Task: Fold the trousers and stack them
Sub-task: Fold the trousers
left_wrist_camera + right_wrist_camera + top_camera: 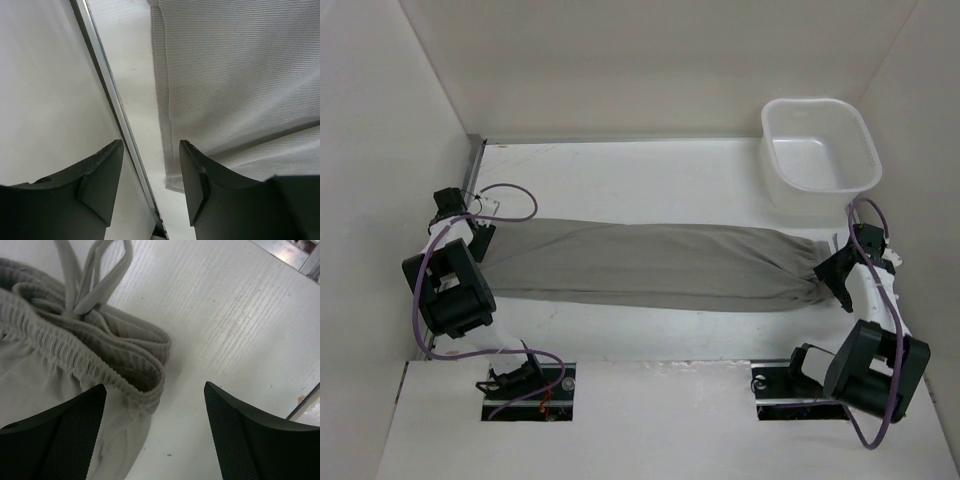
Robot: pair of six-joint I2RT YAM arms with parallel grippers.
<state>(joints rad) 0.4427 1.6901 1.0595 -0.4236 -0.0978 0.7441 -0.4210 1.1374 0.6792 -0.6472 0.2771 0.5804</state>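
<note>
The grey-taupe trousers lie flat across the table, folded lengthwise, leg hems at the left and elastic waistband at the right. My left gripper hovers open over the hem end; in the left wrist view its jaws stand apart over the hem corner. My right gripper hovers open at the waist end; in the right wrist view the gathered waistband's end reaches into the gap, with the drawstring loops beyond it. Neither gripper holds cloth.
A white plastic tub stands at the back right corner. White walls close in on the left, back and right. A metal rail runs along the table's left edge, close to the left gripper.
</note>
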